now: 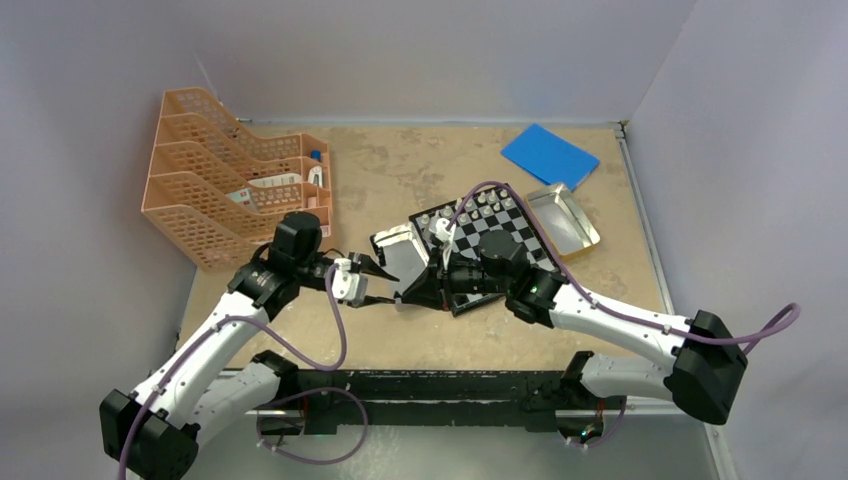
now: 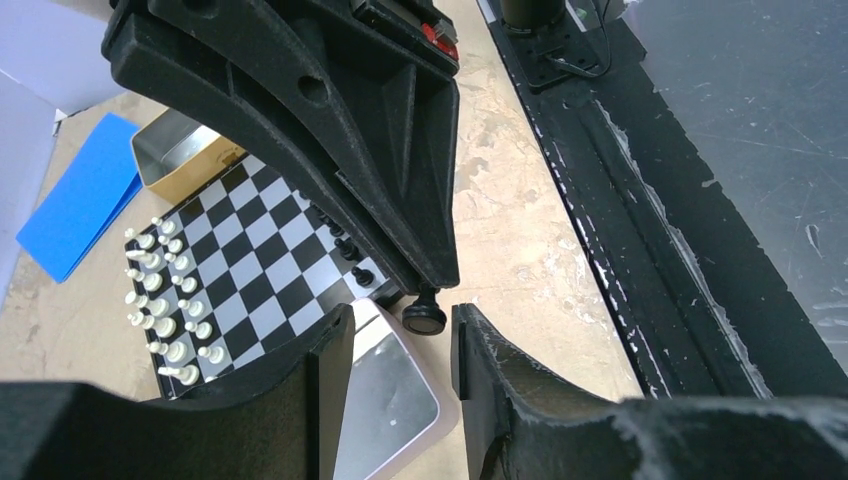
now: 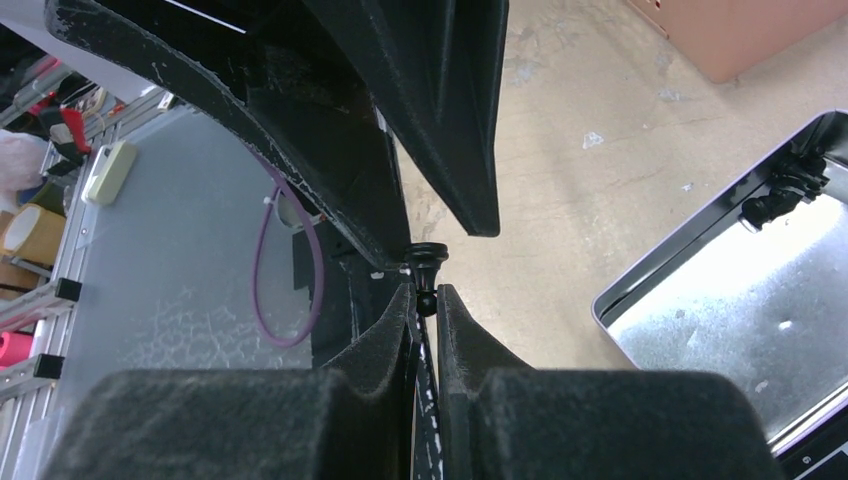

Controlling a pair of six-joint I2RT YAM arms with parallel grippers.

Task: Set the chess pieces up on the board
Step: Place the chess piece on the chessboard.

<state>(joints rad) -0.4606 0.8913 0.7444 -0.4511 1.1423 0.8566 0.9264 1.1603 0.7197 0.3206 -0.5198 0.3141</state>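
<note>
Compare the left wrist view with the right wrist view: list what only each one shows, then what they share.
Only the left wrist view: the board, white pieces lined along one edge, a blue pad. Only the right wrist view: black pieces lying in the corner of a silver tin, an orange rack. Both: one black piece pinched in the right gripper, between the open fingers of the left gripper.

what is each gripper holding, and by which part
The right gripper pinches a black piece by its head end, with the base sticking out. The left gripper is open and holds nothing.
</note>
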